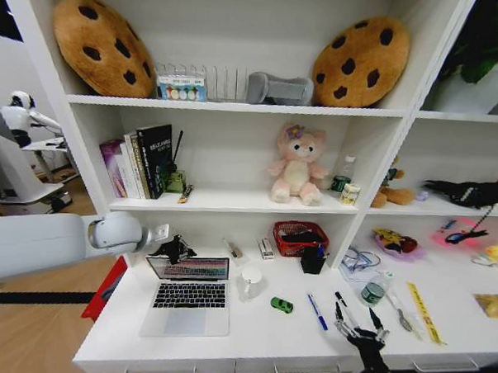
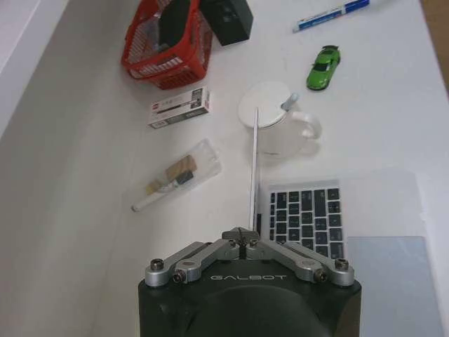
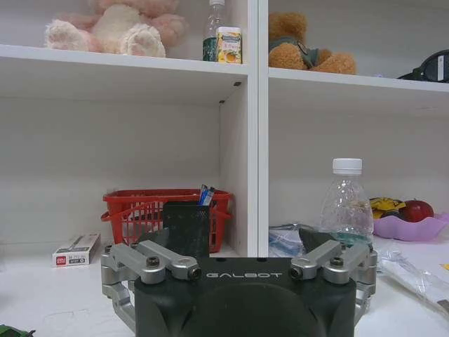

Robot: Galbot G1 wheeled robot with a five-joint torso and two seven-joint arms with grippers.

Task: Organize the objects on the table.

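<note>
A silver laptop [image 1: 188, 298] stands open on the white table [image 1: 259, 334]. My left gripper [image 1: 176, 249] is shut just behind the top edge of its lid [image 2: 254, 168], which I see edge-on in the left wrist view above the keyboard [image 2: 302, 217]. To the laptop's right lie a small green toy car [image 1: 282, 304] [image 2: 323, 67], a blue pen [image 1: 316, 312] [image 2: 330, 15] and a black pen [image 1: 341, 299]. My right gripper [image 1: 360, 328] [image 3: 237, 242] hovers open near the table's front edge, just right of the pens, holding nothing.
A white mug [image 1: 251, 281] [image 2: 270, 126] stands close beside the laptop lid. Behind are a red basket [image 1: 300, 237], a black pen holder [image 1: 313, 259], a small boxed item [image 2: 179, 107] and a bagged brush [image 2: 175, 175]. A water bottle [image 1: 375, 289] stands right of the pens.
</note>
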